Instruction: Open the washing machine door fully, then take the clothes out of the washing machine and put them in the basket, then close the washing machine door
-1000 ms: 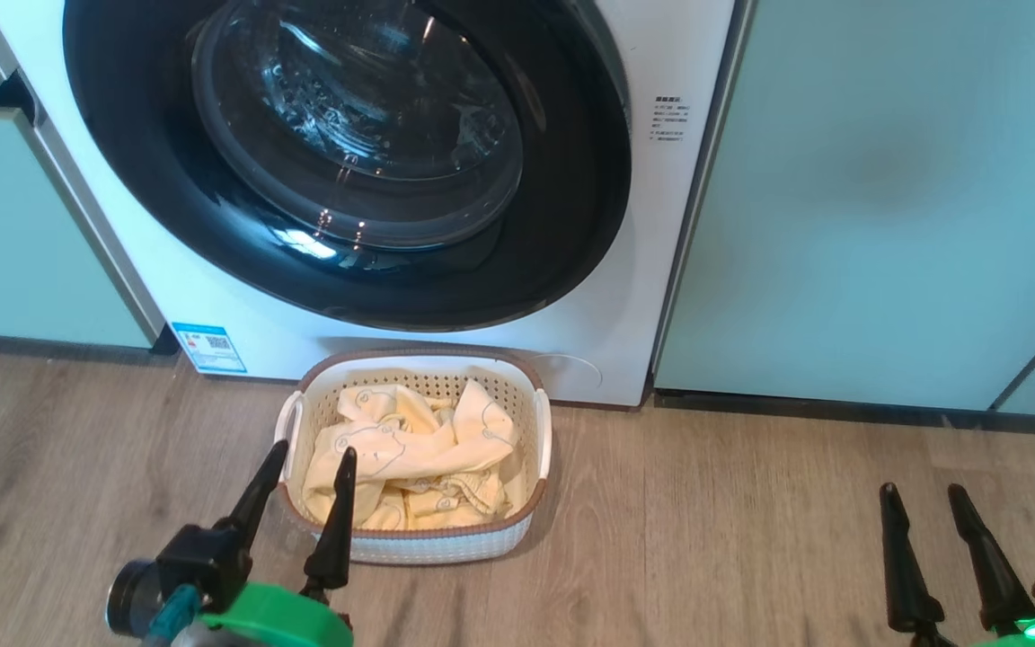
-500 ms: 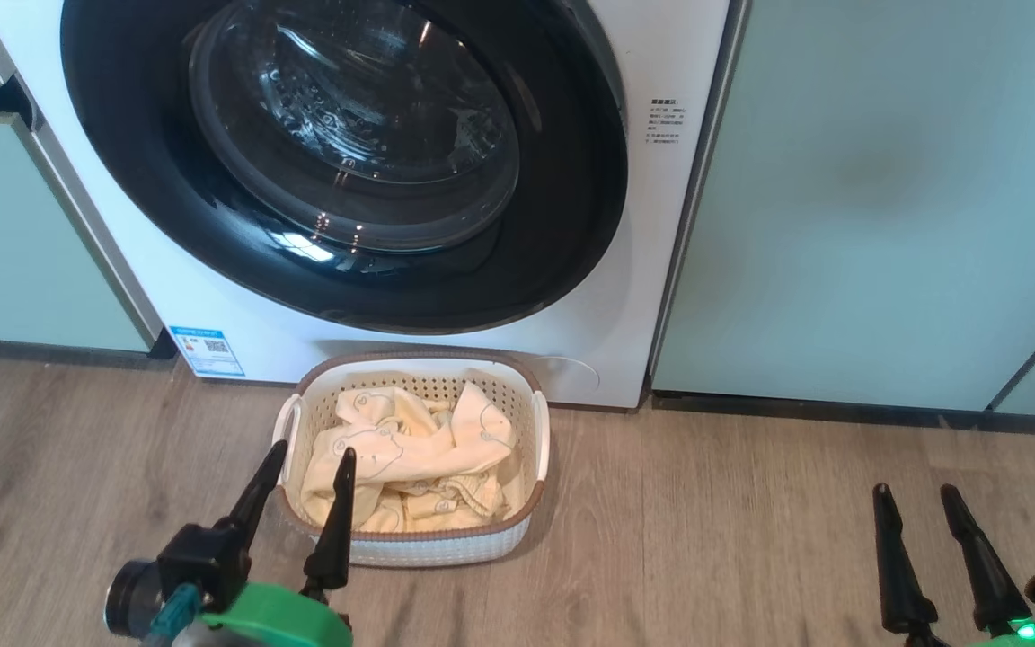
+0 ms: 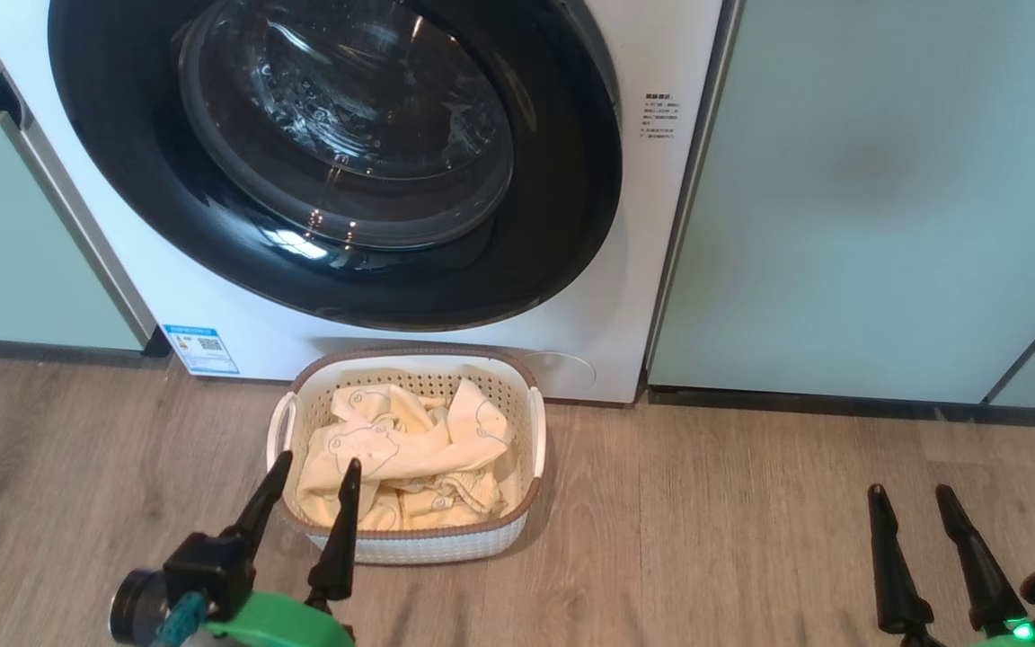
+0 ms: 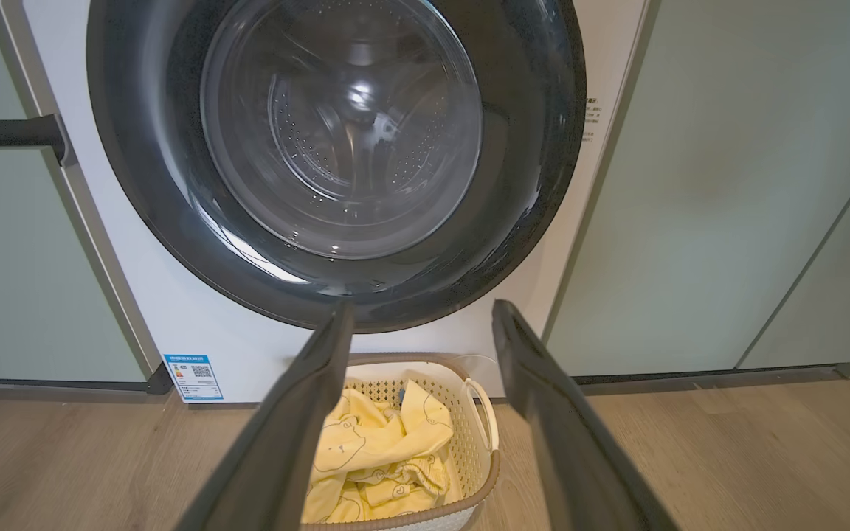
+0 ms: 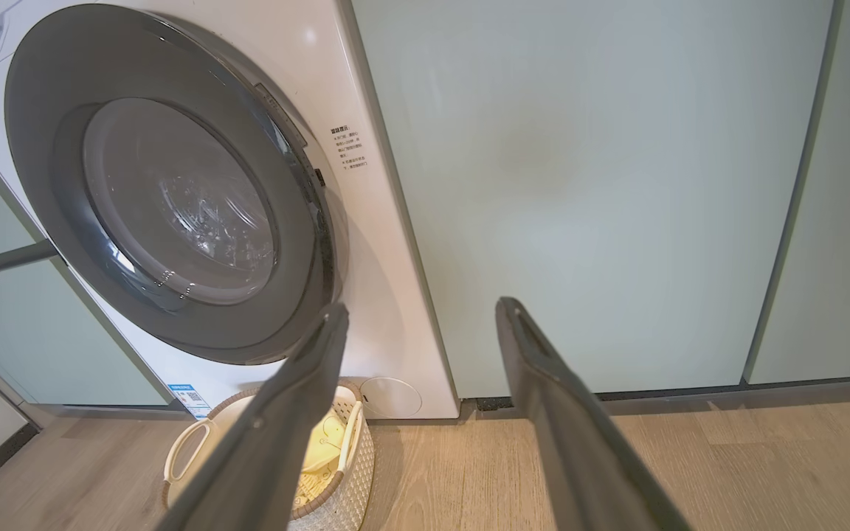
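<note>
You had the door [image 3: 347, 135] lying against the front of the washer [image 3: 634, 296], up and ahead of the left gripper [image 3: 318, 460]: a wide glossy black ring around a bulging clear bowl, with the steel drum visible through the glass. Whether it was latched could not be told. The clothes [image 3: 401, 458], pale yellow with outlined bear faces, lay crumpled in the basket [image 3: 446, 544], just past the left fingertips; in the left wrist view they sat low between those two fingers, with a speck of blue among them. The basket, cream and perforated with a brown rim and white side handles, stood on the floor [image 3: 706, 521] right below the door, close to the washer's front. Your left jaws were spread wide and held nothing. Your right gripper [image 3: 909, 491] was also released and empty, well off to the right of the basket, with a pale green cabinet panel [image 3: 868, 198] straight ahead of it. Nothing lay between either pair of jaws and the door. A blue label [image 3: 200, 349] sat low on the washer, ahead and left of the left jaws. The floor was grey-brown wood plank, with a dark plinth [image 3: 841, 404] along the foot of the cabinets.
</note>
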`<state>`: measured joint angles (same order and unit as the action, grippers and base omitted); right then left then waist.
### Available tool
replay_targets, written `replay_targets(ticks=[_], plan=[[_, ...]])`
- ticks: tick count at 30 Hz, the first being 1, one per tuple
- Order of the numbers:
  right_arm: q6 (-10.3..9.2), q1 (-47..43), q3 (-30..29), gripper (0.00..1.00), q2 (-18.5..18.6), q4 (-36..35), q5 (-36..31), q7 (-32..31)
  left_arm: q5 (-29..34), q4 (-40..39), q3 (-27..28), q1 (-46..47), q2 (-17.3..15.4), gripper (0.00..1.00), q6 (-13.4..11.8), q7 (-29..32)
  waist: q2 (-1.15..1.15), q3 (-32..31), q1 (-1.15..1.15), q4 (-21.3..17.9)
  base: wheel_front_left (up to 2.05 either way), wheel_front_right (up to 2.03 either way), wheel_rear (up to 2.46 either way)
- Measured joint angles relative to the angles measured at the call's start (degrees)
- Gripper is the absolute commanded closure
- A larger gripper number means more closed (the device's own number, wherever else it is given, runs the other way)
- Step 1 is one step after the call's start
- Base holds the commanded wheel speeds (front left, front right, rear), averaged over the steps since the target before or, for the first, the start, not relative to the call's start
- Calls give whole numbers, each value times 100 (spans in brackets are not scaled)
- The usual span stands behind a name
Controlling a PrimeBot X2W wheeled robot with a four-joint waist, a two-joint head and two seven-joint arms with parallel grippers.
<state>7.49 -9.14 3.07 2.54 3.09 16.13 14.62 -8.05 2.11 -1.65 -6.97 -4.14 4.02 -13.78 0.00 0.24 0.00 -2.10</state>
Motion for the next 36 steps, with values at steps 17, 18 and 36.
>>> replay_targets(ticks=[17, 18, 36], plan=[[0, -118, 71, 100, -5, 408, 157, -32, -179, 463, -49, -153, 43, 100, -65, 75, 0, 24, 0, 3, 0, 0, 0], [0, -115, 70, 100, -5, 414, 225, -36, -247, 463, -45, -148, 43, 100, -64, 76, 0, 24, 0, 5, 0, 0, 0], [0, -83, 32, 100, 0, 536, 1327, -270, -1385, 580, -11, -92, 63, 100, -12, 333, 0, 19, 0, 34, 0, 0, 0]])
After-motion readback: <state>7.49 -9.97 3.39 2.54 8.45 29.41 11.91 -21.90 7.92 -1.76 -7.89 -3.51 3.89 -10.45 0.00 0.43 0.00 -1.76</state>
